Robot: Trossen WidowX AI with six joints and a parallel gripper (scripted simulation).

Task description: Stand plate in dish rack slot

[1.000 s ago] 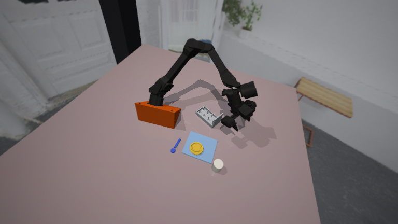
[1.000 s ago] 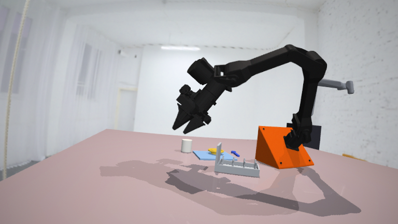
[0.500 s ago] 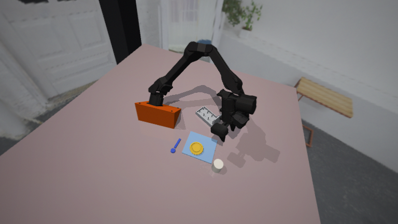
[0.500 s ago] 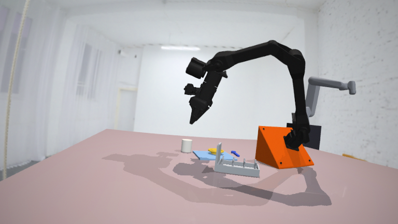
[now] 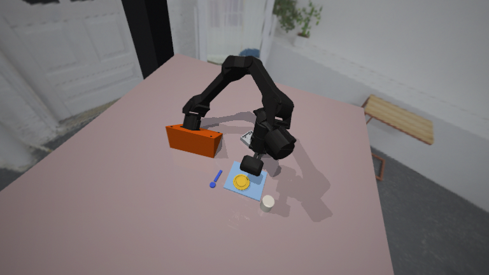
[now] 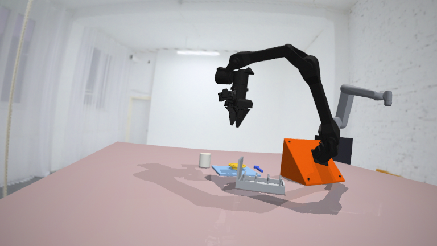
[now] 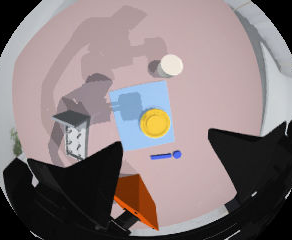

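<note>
Top looks down; exterior faces table side-on

Plate (image 5: pixel 240 181) (image 6: pixel 236 165) (image 7: pixel 155 123): smooth, plastic-looking. Wedge block (image 5: pixel 191 142) (image 6: pixel 297 165) (image 7: pixel 138 198): flat, matt faces. Worktop (image 5: pixel 144 203) (image 6: pixel 128 210) (image 7: pixel 206 100): smooth, faintly glossy, pale reflections showing. Cup-like cylinder (image 5: pixel 267 203) (image 6: pixel 205 160) (image 7: pixel 171 65): smooth, matt. Wall shelf (image 5: pixel 400 118): wood-look boards. End effector (image 5: pixel 256 156) (image 6: pixel 234 126) (image 7: pixel 168 140): dark, mostly matt.
</note>
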